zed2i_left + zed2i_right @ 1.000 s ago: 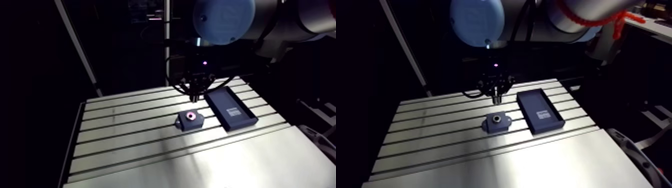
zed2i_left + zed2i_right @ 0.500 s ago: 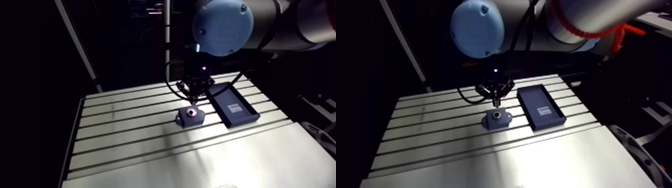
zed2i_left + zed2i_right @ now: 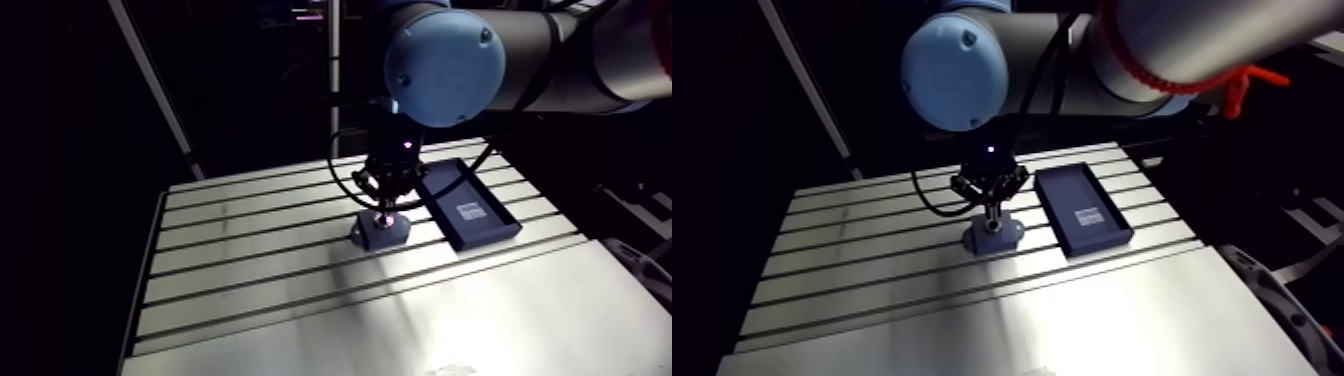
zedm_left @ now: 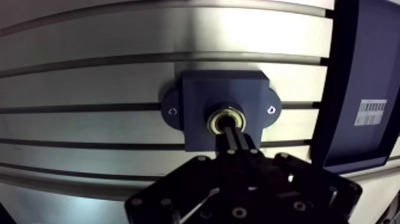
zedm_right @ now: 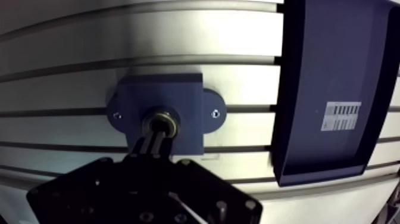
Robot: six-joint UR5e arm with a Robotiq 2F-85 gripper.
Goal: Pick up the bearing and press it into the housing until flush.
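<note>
Counter: the slotted aluminium counter [image 4: 89,77] runs its long grooves crosswise under the hand. A bright patch of light falls on the metal just beyond the hand, and the edges fade off into dark.

Housing: a dark blue block-shaped plastic housing [image 4: 202,89] lies flat on the counter, right under the tips of the hand. It has a rounded ear on either side, each with a small screw hole [image 4: 172,111].

Bearing: the brass-coloured ring bearing [image 4: 225,109] sits in the round bore at the middle of the housing, directly at the fingertips. From here I cannot tell whether it is seated flush.

Hand: the black two-fingered hand [image 4: 231,128] comes straight down from the arm over the housing. Its fingers [image 4: 238,140] are drawn together side by side with only a thin seam between them, and nothing is clamped in that seam. The tips meet the centre of the bearing and cover its inner part.

Tray: a dark blue shallow rectangular tray [image 4: 369,71] lies beside the hand, near the housing but not touching it. A white barcode label [image 4: 370,112] is stuck on its floor.
</note>
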